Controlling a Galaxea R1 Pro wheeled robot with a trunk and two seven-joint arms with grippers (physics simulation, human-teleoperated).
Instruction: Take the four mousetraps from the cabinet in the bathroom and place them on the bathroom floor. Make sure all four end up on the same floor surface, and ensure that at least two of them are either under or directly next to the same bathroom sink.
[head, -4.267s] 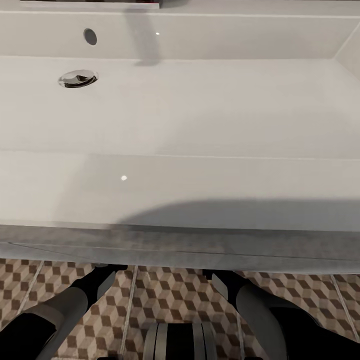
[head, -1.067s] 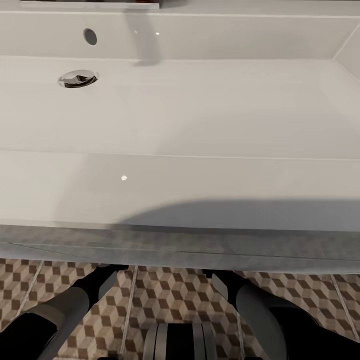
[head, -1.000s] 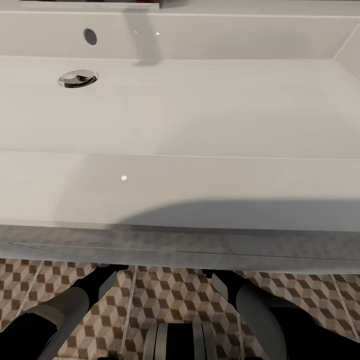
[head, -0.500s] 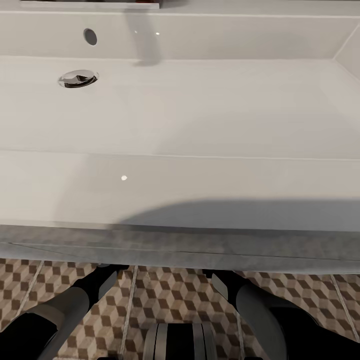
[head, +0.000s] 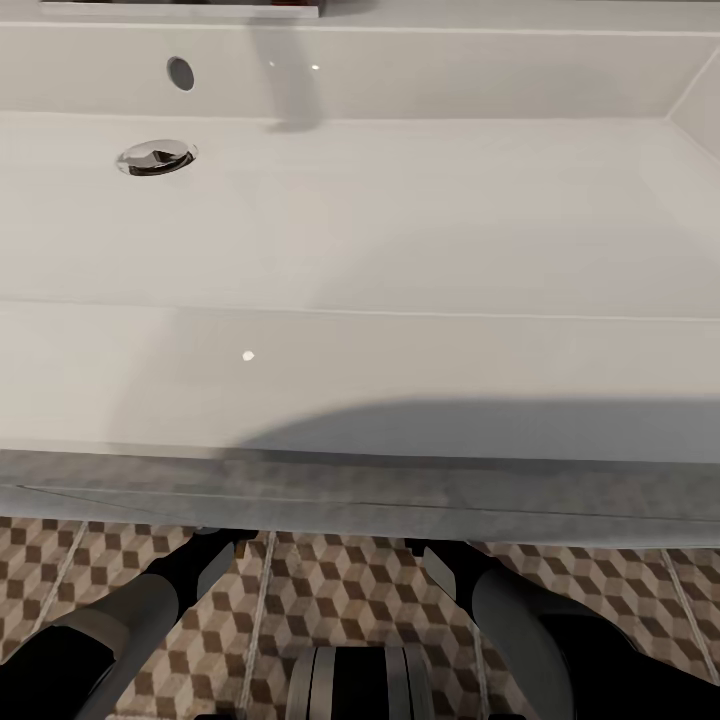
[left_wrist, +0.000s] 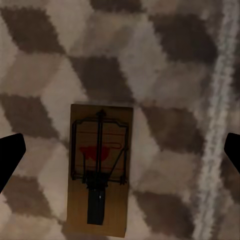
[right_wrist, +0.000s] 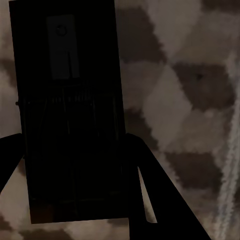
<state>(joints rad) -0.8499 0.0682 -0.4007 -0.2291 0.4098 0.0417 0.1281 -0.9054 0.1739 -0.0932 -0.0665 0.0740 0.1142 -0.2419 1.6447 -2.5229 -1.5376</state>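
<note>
Mousetrap: a tan board with a dark wire frame and red patch lies flat on the cube-patterned floor, free between the widely parted tips of our left gripper. A second mousetrap, dark in shadow, is clamped in our right gripper. We should lower it level, beside the first, beneath the sink, before parting the fingers.

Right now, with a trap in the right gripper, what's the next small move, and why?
Probably open the right gripper to release the right trap. It looks clamped between the fingers, over the floor. The left gripper is open, and the left trap lies flat on the tiles.
</note>
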